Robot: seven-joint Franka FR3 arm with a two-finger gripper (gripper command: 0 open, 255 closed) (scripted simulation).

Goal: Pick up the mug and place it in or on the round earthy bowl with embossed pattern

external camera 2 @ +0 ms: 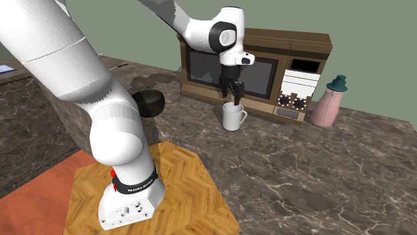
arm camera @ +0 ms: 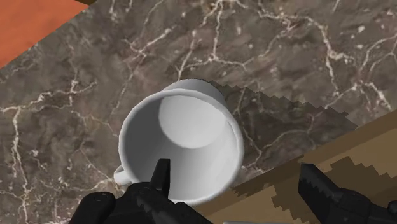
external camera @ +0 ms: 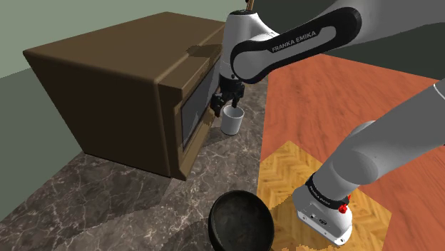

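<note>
We see the white mug [external camera: 232, 121] upright on the marble counter [external camera: 107, 207], near the centre of the shoulder view, just beside the brown oven [external camera: 121, 85]; the gripper [external camera: 229, 102] hangs over its rim, fingers spread, one inside the mug; the dark bowl [external camera: 241, 221] sits at the bottom edge.

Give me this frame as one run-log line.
phase: pre-grasp | gripper: open, above mug, one finger over its opening | mug: upright on counter, not held | bowl: dark, empty, near stand
</note>
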